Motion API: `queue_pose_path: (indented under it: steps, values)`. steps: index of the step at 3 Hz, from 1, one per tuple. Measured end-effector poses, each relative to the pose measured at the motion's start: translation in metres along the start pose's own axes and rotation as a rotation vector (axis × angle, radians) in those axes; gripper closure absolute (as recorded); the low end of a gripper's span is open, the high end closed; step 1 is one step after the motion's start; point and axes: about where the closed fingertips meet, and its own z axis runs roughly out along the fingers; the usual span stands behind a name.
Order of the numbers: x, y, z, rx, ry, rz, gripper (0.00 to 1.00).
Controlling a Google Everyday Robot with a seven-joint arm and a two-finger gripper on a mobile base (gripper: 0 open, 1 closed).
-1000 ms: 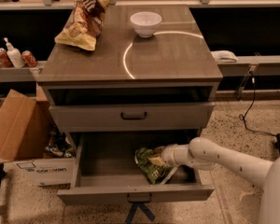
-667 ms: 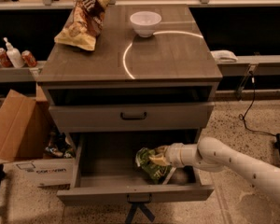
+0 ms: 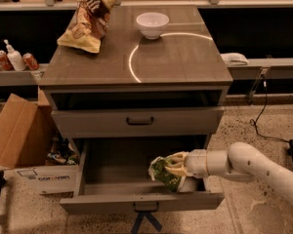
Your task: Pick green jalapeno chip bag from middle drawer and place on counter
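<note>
1. The green jalapeno chip bag (image 3: 161,173) sits in the right part of the open middle drawer (image 3: 112,162), close behind the drawer's front panel; it looks crumpled and tilted, not lying flat.
2. Its long axis seems to run diagonally, from an upper end nearer the drawer's centre down to a lower end by the right front corner; the printed face is turned up and to the left; the lettering is too small to read.
3. The gripper (image 3: 175,168) reaches in from the right, just above the drawer's right wall; its pale fingers (image 3: 177,162) are closed on the bag's right edge, pinching the foil.
4. The fingers cover the right side of the bag; its lower end is hidden behind the front panel, so I cannot tell whether it touches the drawer floor.
5. The white arm (image 3: 254,165) is cut off at the right border.
6. The counter (image 3: 185,57) carries a white bowl (image 3: 152,24) at the back centre and a brown-and-yellow chip bag (image 3: 88,23) at the back left, well apart.
7. The upper drawer front (image 3: 136,122) is shut; a cardboard box (image 3: 14,130) stands left of the cabinet, partly cut off.
</note>
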Motion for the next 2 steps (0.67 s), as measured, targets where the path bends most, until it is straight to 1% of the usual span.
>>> queue_pose_path:
  steps: [1,2]
  values:
    - [-0.0009,0.0038,-0.0010,-0.012,-0.004,-0.001,1.00]
    - [-0.0075,0.0029,-0.0104,-0.004,-0.042,-0.009,1.00]
